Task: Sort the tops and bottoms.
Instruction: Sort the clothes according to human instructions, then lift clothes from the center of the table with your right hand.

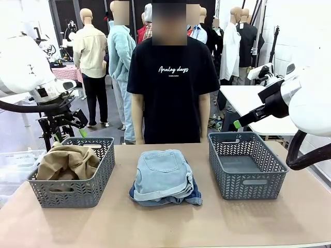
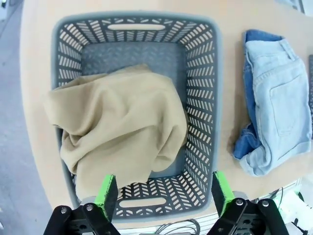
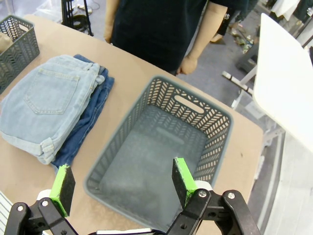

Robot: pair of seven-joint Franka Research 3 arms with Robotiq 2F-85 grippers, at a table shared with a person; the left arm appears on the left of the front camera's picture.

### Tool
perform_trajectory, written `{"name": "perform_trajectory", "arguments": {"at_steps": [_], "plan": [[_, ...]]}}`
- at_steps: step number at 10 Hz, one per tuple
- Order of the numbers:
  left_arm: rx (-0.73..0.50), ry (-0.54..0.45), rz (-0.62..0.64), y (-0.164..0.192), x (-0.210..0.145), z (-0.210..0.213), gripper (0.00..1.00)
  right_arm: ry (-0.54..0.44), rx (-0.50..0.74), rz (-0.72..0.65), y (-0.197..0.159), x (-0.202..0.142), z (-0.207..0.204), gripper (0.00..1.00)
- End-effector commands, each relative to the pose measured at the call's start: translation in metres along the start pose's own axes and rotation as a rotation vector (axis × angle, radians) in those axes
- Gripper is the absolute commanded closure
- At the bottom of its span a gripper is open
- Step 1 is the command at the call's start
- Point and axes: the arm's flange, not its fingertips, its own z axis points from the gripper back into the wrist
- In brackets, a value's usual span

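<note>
A tan top point(image 1: 68, 161) lies crumpled in the left grey basket point(image 1: 106, 170), one fold hanging over the rim. My left gripper point(image 1: 70, 133) hovers above and behind that basket, open and holding nothing. In the left wrist view its green pads point(image 2: 106, 190) stand wide apart over the tan top point(image 2: 122, 127). The bottoms lie stacked at the table's middle: a pale denim piece point(image 1: 161, 173) on dark blue shorts point(image 1: 192, 197). My right gripper point(image 3: 120, 183) is open above the empty right basket point(image 3: 215, 142). In the front view my right gripper point(image 1: 239, 123) is high behind the basket point(image 1: 248, 182).
A person in a black printed T-shirt point(image 1: 173, 77) stands at the table's far edge, one hand point(image 3: 188, 63) hanging near the right basket. A white table point(image 3: 288, 83) stands off to the right. Bare tabletop point(image 1: 165, 222) runs along the front.
</note>
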Motion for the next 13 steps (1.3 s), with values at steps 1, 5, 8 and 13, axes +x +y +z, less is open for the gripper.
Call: {"name": "perform_trajectory", "arguments": {"at_steps": [1,5,8,13], "plan": [[0.007,0.0,0.0,0.002,0.002,-0.003,0.0,0.0,0.013,0.001,-0.002,-0.001,-0.002,0.0],[0.007,0.0,0.0,0.002,0.002,-0.003,0.0,0.0,0.013,0.001,-0.002,-0.001,-0.002,0.0],[0.007,0.0,0.0,0.002,0.002,-0.003,0.0,0.0,0.013,0.001,-0.002,-0.001,-0.002,0.0],[-0.079,-0.002,-0.692,-0.104,-0.066,0.039,0.0,0.0,0.013,0.001,-0.002,-0.001,-0.002,0.0]]}}
